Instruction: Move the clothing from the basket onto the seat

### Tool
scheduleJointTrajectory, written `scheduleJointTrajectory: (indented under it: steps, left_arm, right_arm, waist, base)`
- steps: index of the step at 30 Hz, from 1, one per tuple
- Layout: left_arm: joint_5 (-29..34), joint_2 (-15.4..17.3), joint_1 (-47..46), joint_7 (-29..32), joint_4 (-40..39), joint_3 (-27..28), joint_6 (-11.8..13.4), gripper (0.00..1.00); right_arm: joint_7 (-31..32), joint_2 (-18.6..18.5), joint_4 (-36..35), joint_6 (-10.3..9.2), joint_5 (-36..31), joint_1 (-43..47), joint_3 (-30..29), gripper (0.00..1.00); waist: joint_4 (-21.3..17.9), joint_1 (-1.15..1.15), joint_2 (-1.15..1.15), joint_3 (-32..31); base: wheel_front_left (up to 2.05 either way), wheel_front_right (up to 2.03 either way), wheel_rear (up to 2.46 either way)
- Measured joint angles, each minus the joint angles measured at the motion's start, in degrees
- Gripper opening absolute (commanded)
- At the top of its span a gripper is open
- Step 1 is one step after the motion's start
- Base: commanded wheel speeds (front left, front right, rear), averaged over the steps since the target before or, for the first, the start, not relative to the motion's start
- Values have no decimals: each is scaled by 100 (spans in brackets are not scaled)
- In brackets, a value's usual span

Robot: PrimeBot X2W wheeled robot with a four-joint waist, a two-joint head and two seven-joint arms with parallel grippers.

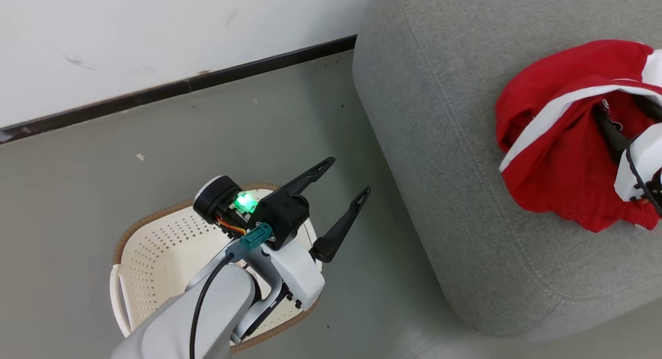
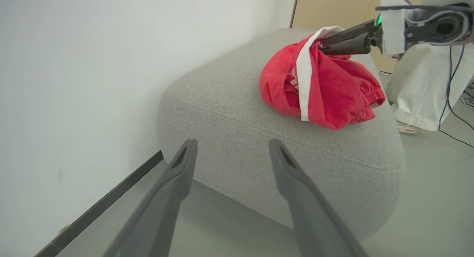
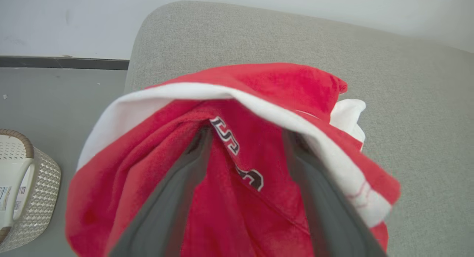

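lying on the seat (image 1: 445, 141), the clothing (image 1: 558, 157) is a crumpled red heap with a white stripe, at about 3 o'clock in the head view and near the cushion's front edge. the right hand (image 3: 248, 134) is pushed into the heap from the 3 o'clock side. in its own wrist view its two dark fingers stand well apart, with red cloth bearing small white lettering lying loose between them and a white-edged fold draped over their tips. nothing looks pinched, so this hand is spread open and is only buried in the fabric.

the basket (image 1: 155, 245) stands on the grey floor (image 1: 103, 167) at about 7 o'clock in the head view, well apart from the seat. what shows of its perforated inside is bare. the left hand (image 1: 347, 177) hangs above the basket's 3 o'clock rim, fingers pointing toward 1 o'clock. it is fully spread with nothing between the fingers. in the left wrist view it looks toward the seat's rounded corner, with the red heap at 1 o'clock. a white wall (image 1: 155, 33) with a dark baseboard (image 1: 181, 85) runs along the left side.
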Motion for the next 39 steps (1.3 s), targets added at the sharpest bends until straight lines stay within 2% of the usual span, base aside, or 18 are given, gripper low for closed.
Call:
scheduleJointTrajectory:
  steps: [16, 28, 34, 39]
  left_arm:
    - [-124, 91, 54, -111, 200, 143, -9, 100]
    - [-350, 185, 525, -464, 392, 631, 356, 100]
    - [-480, 236, 841, -648, 477, 914, 624, 100]
    - [-530, 308, 1133, -797, 554, 1140, 838, 100]
  right_arm:
    - [-413, -126, -364, 0, 216, 282, 386, 100]
    - [-827, -123, -675, 0, 213, 437, 286, 100]
    - [-915, 25, -855, 0, 96, 527, 260, 100]
    - [-966, 288, -1017, 0, -85, 588, 192, 100]
  waist:
    - [-391, 0, 0, -258]
    - [-479, 0, 0, -599]
    - [-364, 0, 0, -762]
    - [-220, 0, 0, -893]
  base:
    - [0, 0, 0]
    - [0, 0, 0]
    - [0, 0, 0]
    - [0, 0, 0]
